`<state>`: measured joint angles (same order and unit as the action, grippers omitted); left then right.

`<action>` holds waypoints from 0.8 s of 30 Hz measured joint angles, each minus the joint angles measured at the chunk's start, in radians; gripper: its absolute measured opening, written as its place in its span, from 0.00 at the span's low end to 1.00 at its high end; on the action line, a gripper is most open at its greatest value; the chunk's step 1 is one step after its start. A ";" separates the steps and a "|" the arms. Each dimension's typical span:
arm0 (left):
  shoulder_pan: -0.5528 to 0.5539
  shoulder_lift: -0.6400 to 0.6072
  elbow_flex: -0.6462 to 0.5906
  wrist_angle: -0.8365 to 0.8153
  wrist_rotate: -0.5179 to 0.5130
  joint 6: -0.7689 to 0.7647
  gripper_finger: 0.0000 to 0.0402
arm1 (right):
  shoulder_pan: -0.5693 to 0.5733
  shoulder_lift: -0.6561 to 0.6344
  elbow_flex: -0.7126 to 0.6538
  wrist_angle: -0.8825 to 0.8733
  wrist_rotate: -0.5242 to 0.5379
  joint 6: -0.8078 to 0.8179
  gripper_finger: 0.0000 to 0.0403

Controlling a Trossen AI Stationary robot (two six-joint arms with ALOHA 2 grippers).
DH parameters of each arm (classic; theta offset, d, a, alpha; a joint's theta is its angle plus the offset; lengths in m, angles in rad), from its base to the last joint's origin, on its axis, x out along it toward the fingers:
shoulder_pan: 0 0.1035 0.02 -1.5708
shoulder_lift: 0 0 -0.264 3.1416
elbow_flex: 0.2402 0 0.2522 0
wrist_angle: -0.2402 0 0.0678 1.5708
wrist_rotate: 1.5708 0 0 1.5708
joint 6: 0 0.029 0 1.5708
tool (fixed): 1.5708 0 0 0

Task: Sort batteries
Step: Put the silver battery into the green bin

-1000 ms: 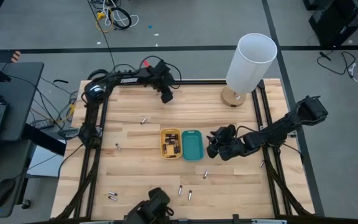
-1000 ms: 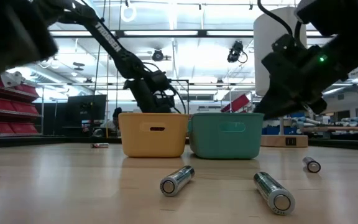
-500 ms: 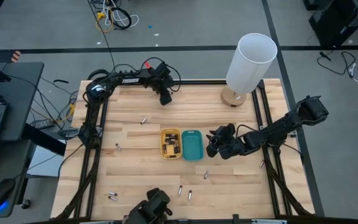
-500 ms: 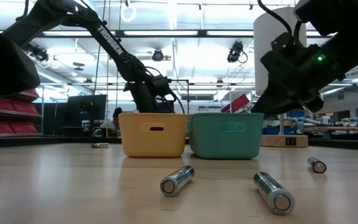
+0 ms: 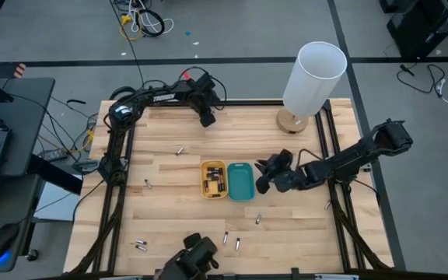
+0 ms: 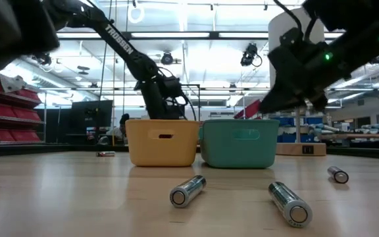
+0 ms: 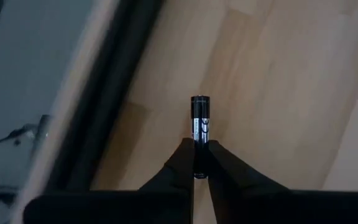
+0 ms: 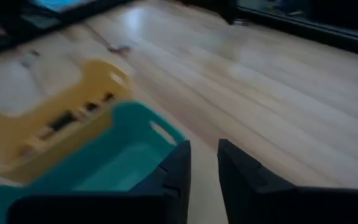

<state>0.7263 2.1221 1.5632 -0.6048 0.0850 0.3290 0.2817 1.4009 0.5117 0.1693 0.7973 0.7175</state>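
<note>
Holding a battery in my left claw at the table's far edge.
My thin grip could let it slip; right claw, narrow and empty, hovers beside the teal tray.

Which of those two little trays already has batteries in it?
The yellow tray: dark batteries lie inside it. The teal tray beside it looks empty.
</note>
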 joint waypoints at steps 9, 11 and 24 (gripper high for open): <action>-0.104 -0.092 0.106 -0.209 -0.026 -0.052 0.09 | 0.002 -0.170 0.000 0.024 -0.028 -0.138 0.13; -0.153 -0.125 0.096 -0.234 -0.019 -0.061 0.09 | 0.008 -0.209 0.000 -0.021 -0.026 -0.138 0.13; -0.613 -0.224 -0.020 -0.071 0.025 -0.174 0.10 | 0.121 -0.304 0.000 -0.233 0.152 -0.006 0.13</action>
<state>0.1135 1.8978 1.5436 -0.6760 0.1095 0.1548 0.4028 1.0973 0.5121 -0.0633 0.9489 0.7112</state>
